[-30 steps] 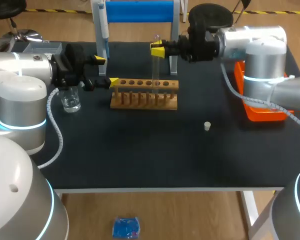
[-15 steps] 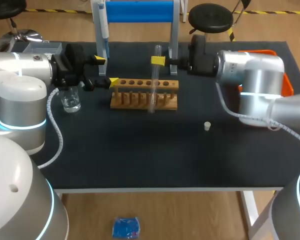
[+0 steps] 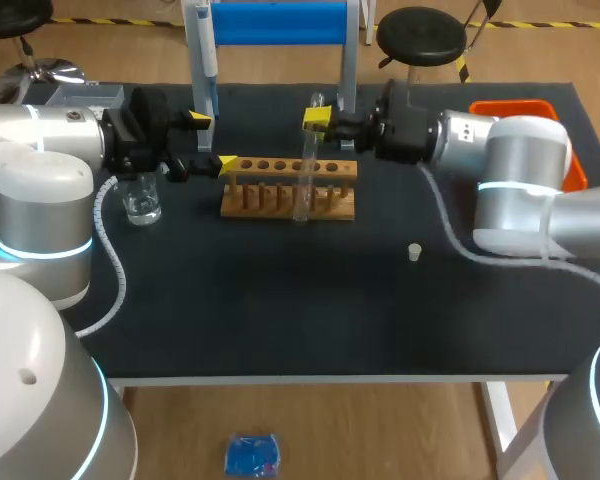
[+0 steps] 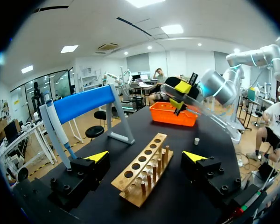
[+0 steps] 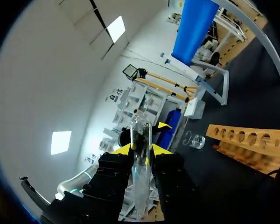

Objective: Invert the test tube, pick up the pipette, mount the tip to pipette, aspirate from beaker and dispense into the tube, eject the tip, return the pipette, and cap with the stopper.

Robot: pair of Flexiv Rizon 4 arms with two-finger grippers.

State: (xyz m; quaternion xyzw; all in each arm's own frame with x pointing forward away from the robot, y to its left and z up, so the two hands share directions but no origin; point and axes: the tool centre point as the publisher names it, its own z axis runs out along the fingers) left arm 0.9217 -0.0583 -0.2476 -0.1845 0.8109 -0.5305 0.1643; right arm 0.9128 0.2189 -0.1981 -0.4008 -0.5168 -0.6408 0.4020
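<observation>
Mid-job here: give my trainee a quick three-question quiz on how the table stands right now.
1. True or false: the right gripper is shut on the tube.
2. Which lies nearest the front edge of the table? A beaker, B stopper, C pipette.
3. Fill in: the left gripper, at the end of the rack, is ___.

Key: 1 true; 2 B; 3 open.
</observation>
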